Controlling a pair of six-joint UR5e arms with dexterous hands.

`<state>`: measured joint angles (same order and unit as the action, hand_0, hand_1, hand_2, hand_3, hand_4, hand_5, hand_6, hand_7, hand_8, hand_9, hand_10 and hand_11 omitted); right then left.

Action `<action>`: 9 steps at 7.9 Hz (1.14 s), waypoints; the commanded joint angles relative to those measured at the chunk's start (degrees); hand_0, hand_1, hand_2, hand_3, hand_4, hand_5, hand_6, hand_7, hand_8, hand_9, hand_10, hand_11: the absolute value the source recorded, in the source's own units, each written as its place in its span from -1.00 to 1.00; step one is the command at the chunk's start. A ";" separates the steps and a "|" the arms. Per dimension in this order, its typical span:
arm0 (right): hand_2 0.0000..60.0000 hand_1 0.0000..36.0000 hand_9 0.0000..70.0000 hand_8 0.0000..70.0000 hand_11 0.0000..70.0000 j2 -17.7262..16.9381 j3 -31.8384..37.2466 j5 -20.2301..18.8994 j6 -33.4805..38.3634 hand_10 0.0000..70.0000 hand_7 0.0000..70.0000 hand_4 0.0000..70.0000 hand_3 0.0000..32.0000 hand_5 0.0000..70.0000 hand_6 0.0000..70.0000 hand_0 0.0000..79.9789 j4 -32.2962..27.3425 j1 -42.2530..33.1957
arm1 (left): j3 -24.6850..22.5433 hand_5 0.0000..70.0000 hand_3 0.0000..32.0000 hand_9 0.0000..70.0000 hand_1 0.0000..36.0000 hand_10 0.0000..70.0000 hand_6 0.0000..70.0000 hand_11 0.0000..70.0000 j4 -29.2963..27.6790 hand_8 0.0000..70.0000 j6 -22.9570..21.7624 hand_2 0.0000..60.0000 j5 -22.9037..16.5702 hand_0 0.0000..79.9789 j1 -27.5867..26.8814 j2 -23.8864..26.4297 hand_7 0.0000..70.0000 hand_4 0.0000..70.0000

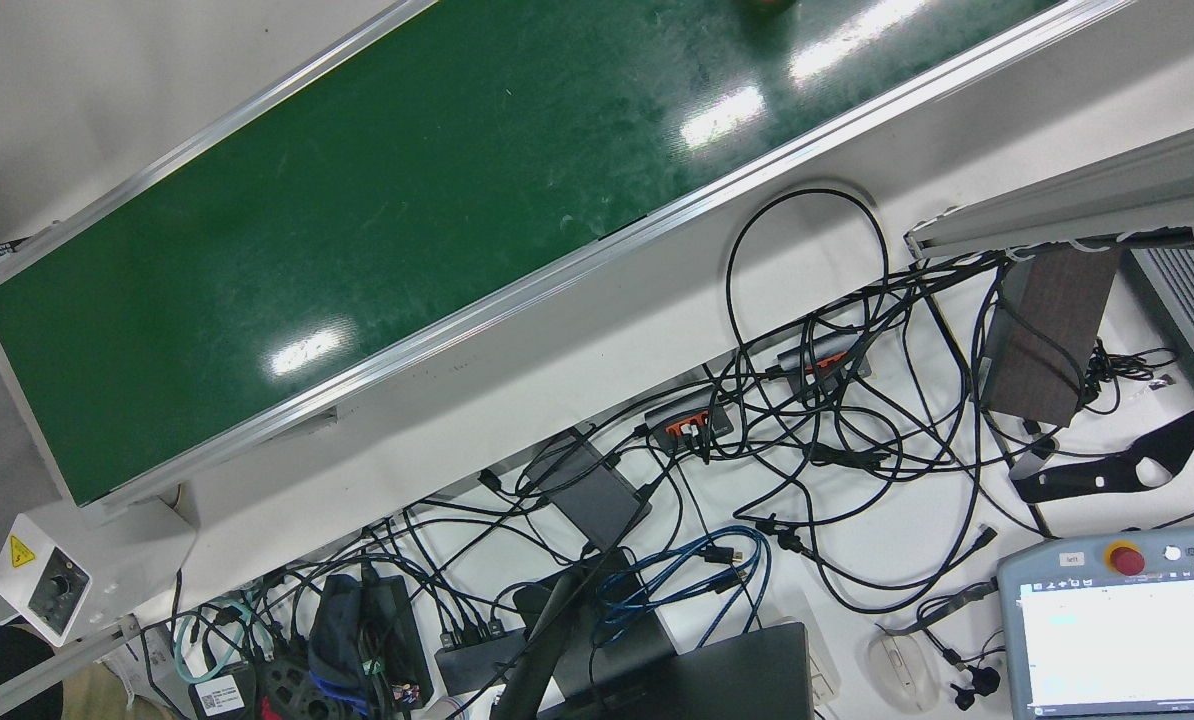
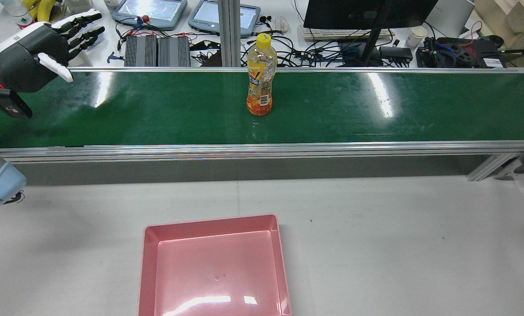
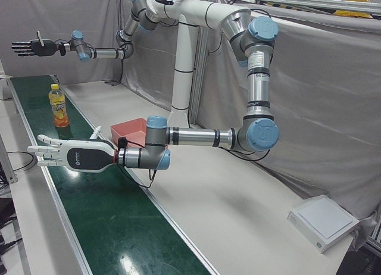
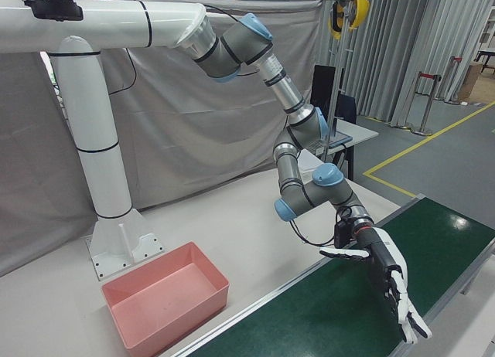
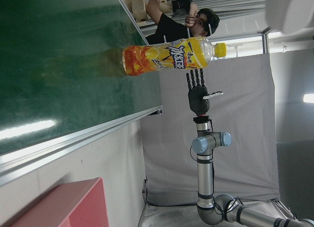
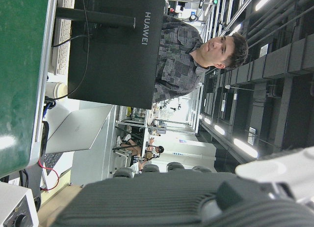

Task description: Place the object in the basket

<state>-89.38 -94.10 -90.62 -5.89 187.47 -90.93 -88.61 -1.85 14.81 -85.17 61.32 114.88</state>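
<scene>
Pink basket point(image 2: 213, 267) sits empty on the worktop point(image 2: 376, 245), nearest the rear camera. Left hand point(image 2: 38, 48) hovers over the belt's point(image 2: 156, 109) end, fingers spread, holding nothing. Right hand point(image 3: 36, 47) likewise spread, empty. Bottle point(image 2: 260, 74) upright mid-belt, well apart from both. Monitor point(image 6: 117, 45) reads "HUAWEI".

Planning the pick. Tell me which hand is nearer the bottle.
The left hand, open above the belt's end in the rear view; the right hand lies outside that frame, farther from the bottle.
</scene>
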 commanded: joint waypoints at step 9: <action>-1.00 -1.00 -1.00 -1.00 -1.00 0.00 0.06 0.00 0.00 -1.00 -1.00 -1.00 -1.00 -1.00 -1.00 -1.00 0.00 0.05 | -0.07 -0.56 -0.93 -0.70 -0.79 -0.95 -1.00 -0.89 0.00 -0.77 0.22 -1.00 0.00 0.58 -0.41 0.26 -0.95 -0.62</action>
<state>-89.38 -94.04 -90.62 -5.89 187.47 -90.90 -88.70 -1.85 14.93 -85.17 61.04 115.07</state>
